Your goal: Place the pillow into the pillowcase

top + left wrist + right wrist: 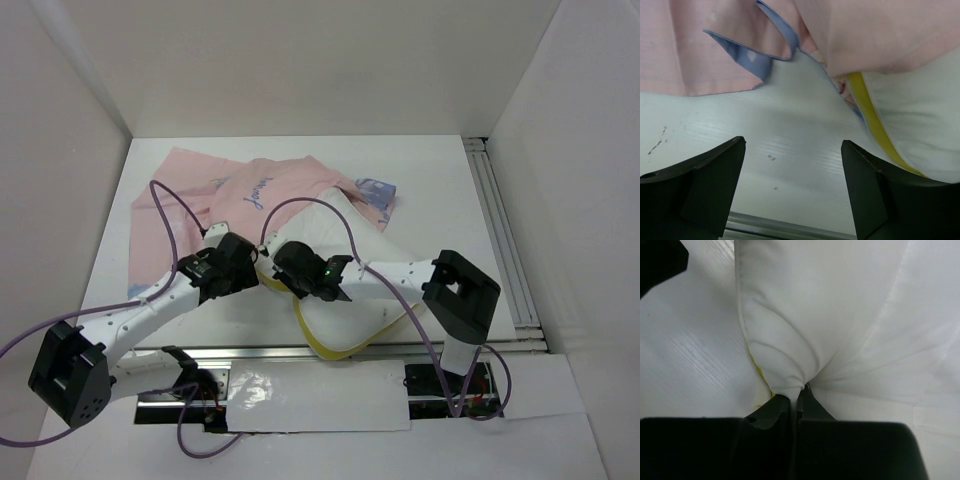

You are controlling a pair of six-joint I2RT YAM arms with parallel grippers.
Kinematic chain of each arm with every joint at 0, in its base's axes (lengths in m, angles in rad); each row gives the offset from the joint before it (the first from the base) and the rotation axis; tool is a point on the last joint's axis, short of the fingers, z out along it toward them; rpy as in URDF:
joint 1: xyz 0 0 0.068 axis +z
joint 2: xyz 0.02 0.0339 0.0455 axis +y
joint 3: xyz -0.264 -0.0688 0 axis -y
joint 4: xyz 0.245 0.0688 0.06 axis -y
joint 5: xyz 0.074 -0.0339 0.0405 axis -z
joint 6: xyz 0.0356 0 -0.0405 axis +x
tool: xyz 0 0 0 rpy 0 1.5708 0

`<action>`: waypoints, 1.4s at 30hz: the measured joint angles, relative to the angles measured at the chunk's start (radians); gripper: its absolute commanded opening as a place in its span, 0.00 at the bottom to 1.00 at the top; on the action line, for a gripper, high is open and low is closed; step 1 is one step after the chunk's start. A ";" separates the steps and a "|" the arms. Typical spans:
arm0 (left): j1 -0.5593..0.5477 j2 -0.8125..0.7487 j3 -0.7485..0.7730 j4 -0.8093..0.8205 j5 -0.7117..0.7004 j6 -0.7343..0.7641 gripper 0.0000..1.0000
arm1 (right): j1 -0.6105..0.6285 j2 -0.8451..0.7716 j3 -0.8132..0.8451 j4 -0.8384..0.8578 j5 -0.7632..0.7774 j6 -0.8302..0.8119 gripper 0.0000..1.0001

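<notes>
The white pillow [375,270] with its yellow strip [325,345] lies mid-table, its far end under the pillowcase [250,185], which lies pink side up with a blue corner at the right. My right gripper [290,268] is shut on a pinch of the pillow's white fabric [790,365] at its left edge. My left gripper [248,262] is open and empty, low over the bare table just left of the pillow. In the left wrist view it [792,165] faces the pillowcase's blue-lined edge [752,55], with the yellow strip [870,120] to the right.
A metal rail [400,350] runs along the table's near edge, another rail [500,230] along the right side. White walls enclose the table. The purple cables [170,215] loop over the arms.
</notes>
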 measured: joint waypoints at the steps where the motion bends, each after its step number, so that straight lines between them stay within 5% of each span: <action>1: 0.000 -0.006 -0.013 0.029 0.011 0.011 0.91 | 0.000 -0.001 0.002 0.005 0.012 0.008 0.00; 10: 0.006 -0.041 -0.044 0.250 0.060 0.097 0.91 | -0.022 -0.143 -0.008 -0.037 0.011 0.034 0.00; 17: 0.026 0.030 -0.032 0.308 0.023 0.116 0.73 | -0.065 -0.248 -0.013 -0.058 0.013 0.055 0.00; 27: 0.039 0.079 -0.003 0.357 0.021 0.143 0.75 | -0.072 -0.258 -0.026 -0.068 0.000 0.060 0.00; 36: 0.046 -0.055 -0.083 0.483 0.075 0.179 0.80 | -0.089 -0.258 -0.026 -0.069 -0.026 0.060 0.00; 39: 0.054 -0.051 -0.087 0.516 0.077 0.192 0.73 | -0.090 -0.258 -0.026 -0.069 -0.031 0.060 0.00; 42: 0.062 -0.020 -0.085 0.553 0.073 0.193 0.49 | -0.090 -0.260 -0.026 -0.068 -0.037 0.060 0.00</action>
